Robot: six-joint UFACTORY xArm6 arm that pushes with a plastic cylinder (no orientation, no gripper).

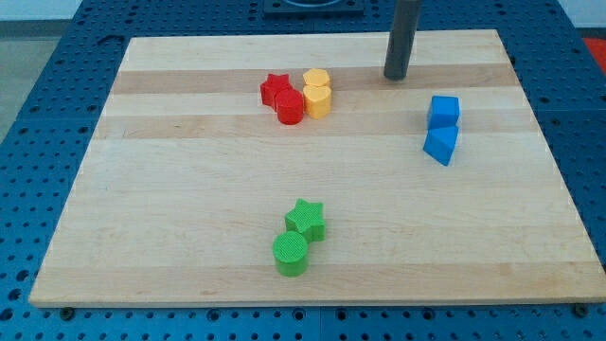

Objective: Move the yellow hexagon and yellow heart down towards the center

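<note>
Rod tip moving over the board's upper part, right of the yellow pair.

My tip (pixel 395 77) is low over the wooden board (pixel 189 237), well apart from the yellow hexagon (pixel 316 80) and the yellow heart (pixel 319 99) to its left; it is a bare rod with nothing to open or close. The two touch, stacked top to bottom in the view; the heart's pointing cannot be told. A red star (pixel 276 88) and red cylinder (pixel 290 107) touch them on the left. A blue cube (pixel 443 110) and blue triangle (pixel 440 144) sit right; a green star (pixel 307 219) and green cylinder (pixel 291 253) lie near the bottom.
</note>
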